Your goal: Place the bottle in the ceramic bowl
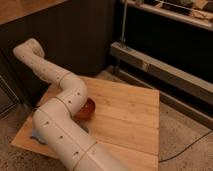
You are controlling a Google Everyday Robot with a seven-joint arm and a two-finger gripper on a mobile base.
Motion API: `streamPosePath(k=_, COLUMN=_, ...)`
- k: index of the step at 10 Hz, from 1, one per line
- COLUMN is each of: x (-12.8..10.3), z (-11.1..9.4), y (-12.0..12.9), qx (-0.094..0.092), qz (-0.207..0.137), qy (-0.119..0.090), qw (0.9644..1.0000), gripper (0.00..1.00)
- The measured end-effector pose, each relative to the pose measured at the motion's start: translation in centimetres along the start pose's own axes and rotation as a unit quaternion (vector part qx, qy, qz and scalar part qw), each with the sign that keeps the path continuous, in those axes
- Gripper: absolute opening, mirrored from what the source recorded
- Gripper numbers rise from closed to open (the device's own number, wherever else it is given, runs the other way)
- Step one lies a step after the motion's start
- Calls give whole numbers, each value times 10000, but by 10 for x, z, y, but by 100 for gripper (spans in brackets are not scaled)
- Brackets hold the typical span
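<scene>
The pincer is hidden beyond the arm's (50, 75) upper-left end, so I cannot tell its grip. Likely a lifting step: next, open the pincer, still away from the bowl (88, 110).

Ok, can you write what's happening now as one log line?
arm: raised upper left | gripper: hidden past arm's end | ceramic bowl: on table, partly behind arm | bottle: not seen

White segmented arm (60, 130) rises from the lower foreground, bends at the elbow (75, 95) and extends toward the upper left. Its wrist (29, 50) curls downward there. The gripper lies beyond the wrist, hidden from view.
</scene>
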Motion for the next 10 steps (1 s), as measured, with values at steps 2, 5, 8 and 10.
streamPosePath(k=2, x=0, z=-8, y=-11, qx=70, qz=45, qy=30, qw=10000, gripper=0)
streamPosePath(k=5, x=-3, z=-17, y=-23, qx=83, qz=115, qy=-3, qw=9999, gripper=5)
streamPosePath(k=8, x=1, z=-23, y=-43, qx=3, qz=422, qy=139, qw=9990, gripper=37)
streamPosePath(k=10, x=2, z=-27, y=-57, qx=-129, qz=603, qy=213, qw=9979, gripper=57)
